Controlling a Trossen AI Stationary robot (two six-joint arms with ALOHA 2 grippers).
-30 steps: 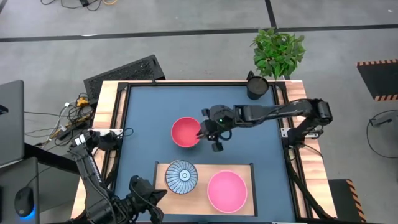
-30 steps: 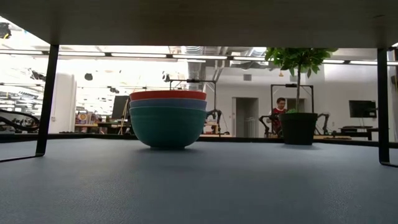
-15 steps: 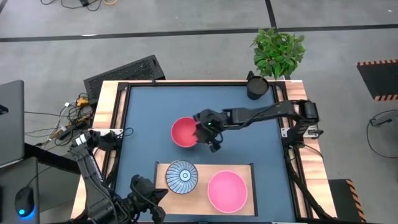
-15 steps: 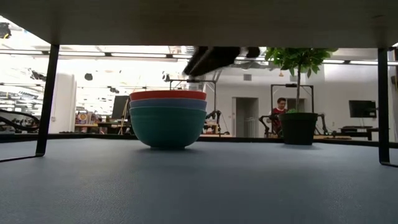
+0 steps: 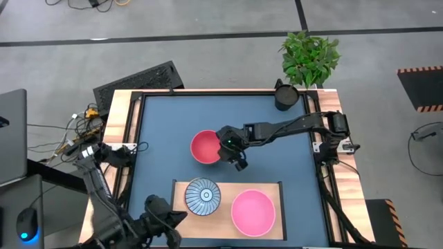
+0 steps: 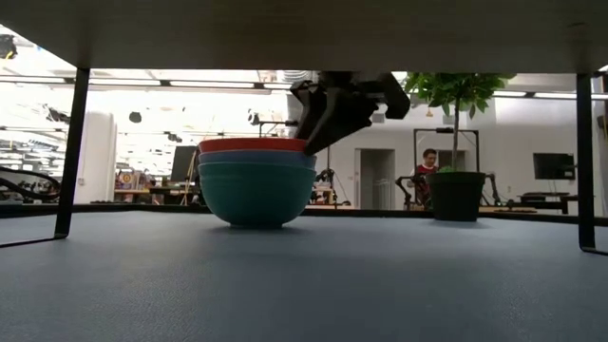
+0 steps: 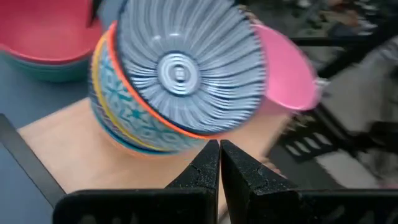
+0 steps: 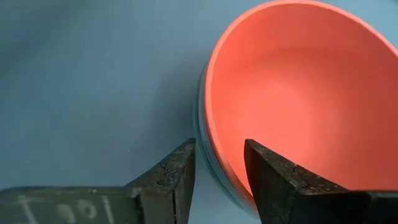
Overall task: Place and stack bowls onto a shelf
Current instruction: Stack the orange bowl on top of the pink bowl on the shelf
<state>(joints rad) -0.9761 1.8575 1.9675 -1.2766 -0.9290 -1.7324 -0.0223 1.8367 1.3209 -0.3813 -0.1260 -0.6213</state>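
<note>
Straddling the rim of the red bowl [image 5: 205, 146] mid-tabletop, my right gripper [image 8: 219, 163] has its jaws spread, one finger inside and one outside. That bowl tops a stack of wide ones. My left gripper [image 7: 219, 163], jaws pressed together, waits by the shelf [image 5: 223, 214] at the near edge, where the striped bowl [image 5: 202, 196] and pink bowl [image 5: 252, 212] sit.

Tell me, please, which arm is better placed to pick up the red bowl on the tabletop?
The right. Its claw is open at the red bowl, its fingers straddling the rim. The left claw is shut, near the striped bowl on the shelf.
</note>
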